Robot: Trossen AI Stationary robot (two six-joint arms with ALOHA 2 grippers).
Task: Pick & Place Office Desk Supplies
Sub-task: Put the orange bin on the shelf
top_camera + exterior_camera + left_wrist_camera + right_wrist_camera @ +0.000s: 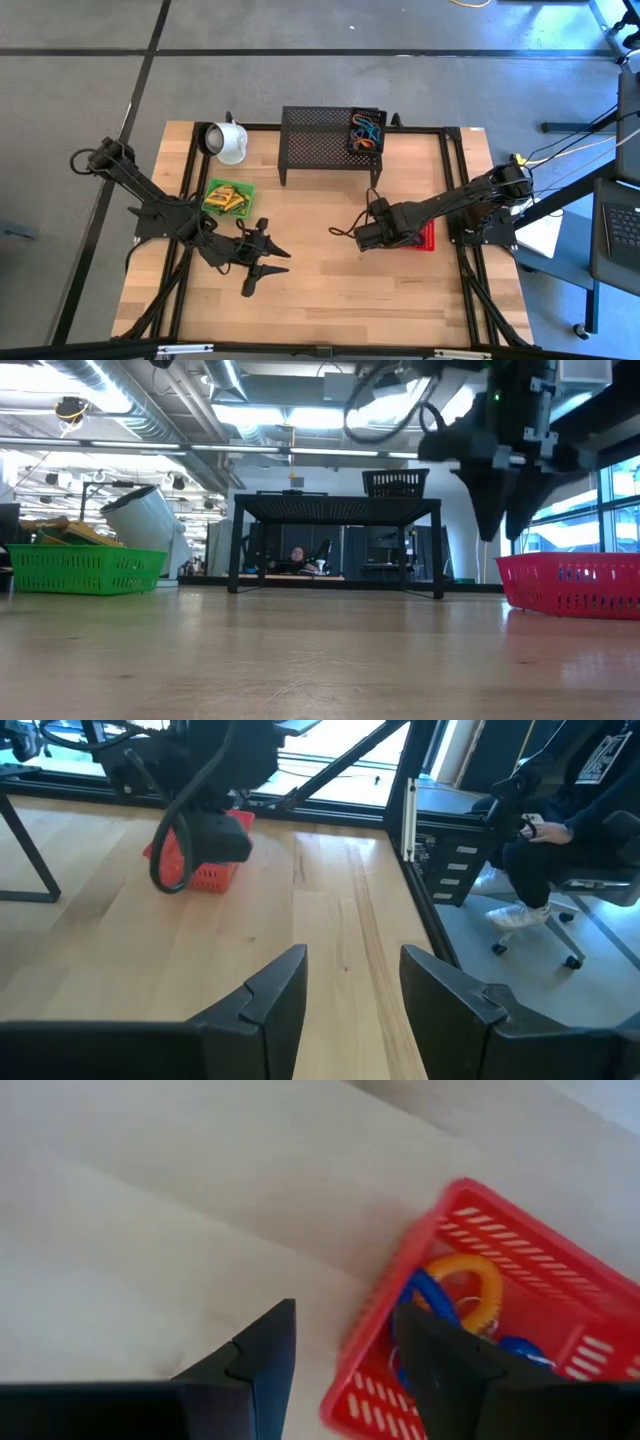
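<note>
Spread and empty, my right gripper (340,1370) hangs above the near rim of the red basket (520,1250); the orange and blue bands (455,1295) lie just ahead. My left gripper (350,990), also spread, waits well apart.

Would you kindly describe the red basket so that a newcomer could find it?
Start at the wooden table and go to its right edge. The red basket sits there, under the right gripper; only it is red, with orange and blue loops inside.
</note>
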